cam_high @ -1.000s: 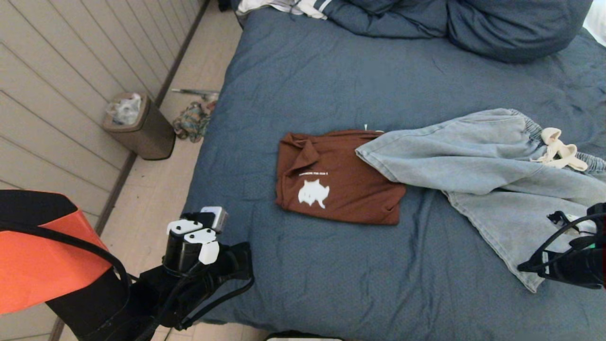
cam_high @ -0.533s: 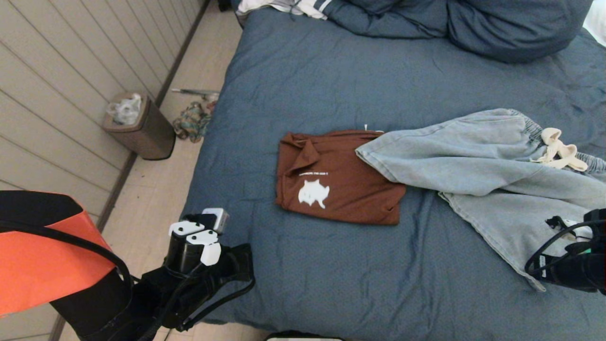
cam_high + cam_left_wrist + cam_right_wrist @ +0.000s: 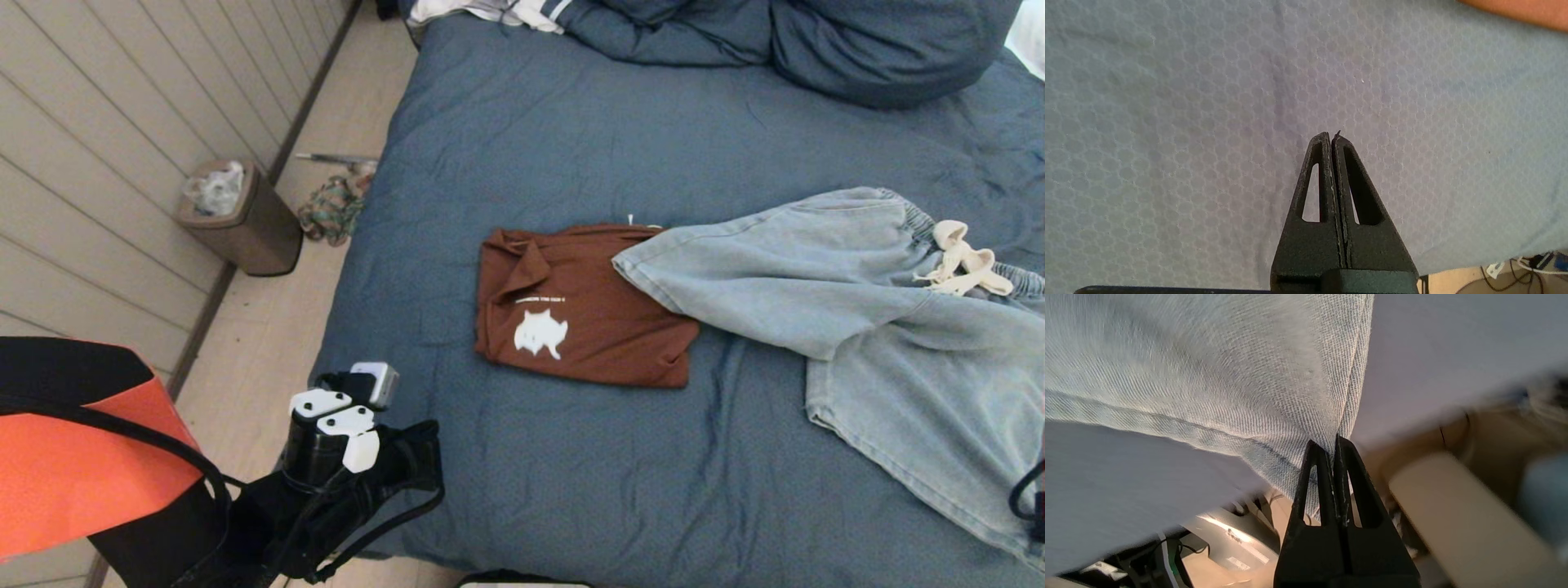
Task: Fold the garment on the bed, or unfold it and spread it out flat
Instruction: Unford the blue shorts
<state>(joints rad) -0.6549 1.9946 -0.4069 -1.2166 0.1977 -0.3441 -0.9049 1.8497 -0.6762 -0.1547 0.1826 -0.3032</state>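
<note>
Light blue jeans [image 3: 824, 278] lie spread on the right of the slate-blue bed [image 3: 571, 139], one leg overlapping a folded brown shirt [image 3: 580, 310] with a white print. My right gripper [image 3: 1331, 439] is shut on the hem corner of the other jeans [image 3: 1208, 375] leg, at the bed's front right edge; in the head view only its cable shows at the right border. My left gripper [image 3: 1330, 135] is shut with nothing in it, hanging just above the bed cover [image 3: 1167, 122] at the front left corner, where the left arm [image 3: 343, 457] shows.
A bunched blue duvet and pillow [image 3: 800, 41] lie at the head of the bed. A cream drawstring [image 3: 963, 261] sits at the jeans' waistband. On the floor to the left stand a brown bin [image 3: 241, 216] and a small heap of cloth [image 3: 331, 208]. Orange-black robot body [image 3: 73, 441] at lower left.
My right gripper has pulled the near jeans leg toward the front right, stretching it out and leaving the head view. The left arm has hardly moved.
</note>
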